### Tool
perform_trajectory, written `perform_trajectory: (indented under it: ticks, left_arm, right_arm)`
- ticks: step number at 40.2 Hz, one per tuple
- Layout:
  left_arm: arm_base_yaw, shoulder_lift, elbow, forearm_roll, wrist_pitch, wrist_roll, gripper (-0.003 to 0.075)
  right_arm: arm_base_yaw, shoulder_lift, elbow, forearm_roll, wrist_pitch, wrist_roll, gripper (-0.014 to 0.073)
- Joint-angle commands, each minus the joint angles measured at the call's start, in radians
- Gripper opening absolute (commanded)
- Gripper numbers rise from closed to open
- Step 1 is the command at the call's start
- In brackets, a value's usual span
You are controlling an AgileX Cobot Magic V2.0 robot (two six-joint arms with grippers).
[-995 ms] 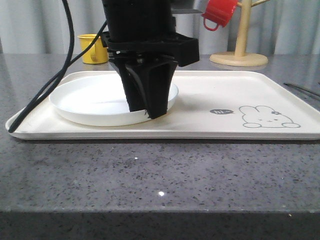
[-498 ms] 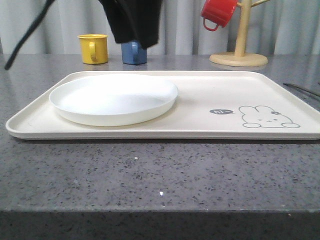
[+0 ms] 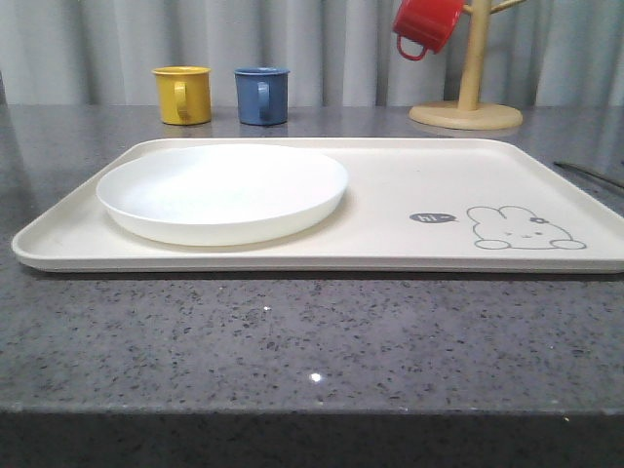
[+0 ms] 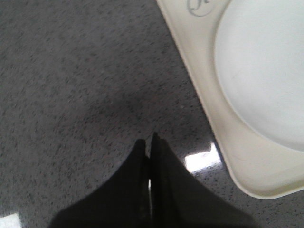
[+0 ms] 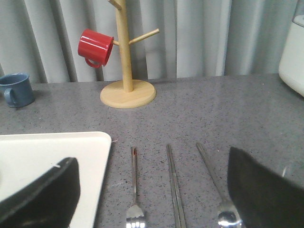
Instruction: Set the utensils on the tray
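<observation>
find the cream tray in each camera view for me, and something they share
Front view: the tray spans the middle, the white plate on its left half.
Left wrist view: the tray's corner beside the shut left gripper, the plate on it.
Right wrist view: the tray's corner left of the fork.
Shared landmark: the white plate, in front and left wrist views.

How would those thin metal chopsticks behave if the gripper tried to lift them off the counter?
The chopsticks look like stiff polished metal, so they probably won't bend but may slip. They lie flat and low on the counter, likely hard to get under. As two separate sticks, one might slide away from the other.
</observation>
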Motion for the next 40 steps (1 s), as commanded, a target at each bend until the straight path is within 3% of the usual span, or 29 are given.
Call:
perform_trajectory:
  ticks: [1,7,21,30,40]
  left_arm:
    - [0.088,-0.156,0.11,-0.054,-0.141,-0.011,-0.0018]
    - [0.165,-0.358,0.302,-0.054,-0.321,-0.011,-0.0018]
    - [0.147,-0.952,0.776,-0.071,-0.773,-0.004,-0.0018]
    - [0.147,-1.251,0.942,-0.071,-0.796,-0.004,-0.0018]
    - [0.147,-1.319,0.975,-0.071,-0.792,-0.004,-0.0018]
  right_arm:
    - [-0.007,0.015,-0.038,-0.011,-0.082,-0.009,0.0652]
    - [-0.007,0.015,-0.038,-0.011,-0.082,-0.009,0.0652]
    - [-0.007,0.015,-0.038,-0.011,-0.082,-0.009,0.0652]
    - [-0.007,0.015,-0.038,-0.011,-0.082,-0.009,0.0652]
    - [-0.007,0.015,-0.038,-0.011,-0.082,-0.009,0.0652]
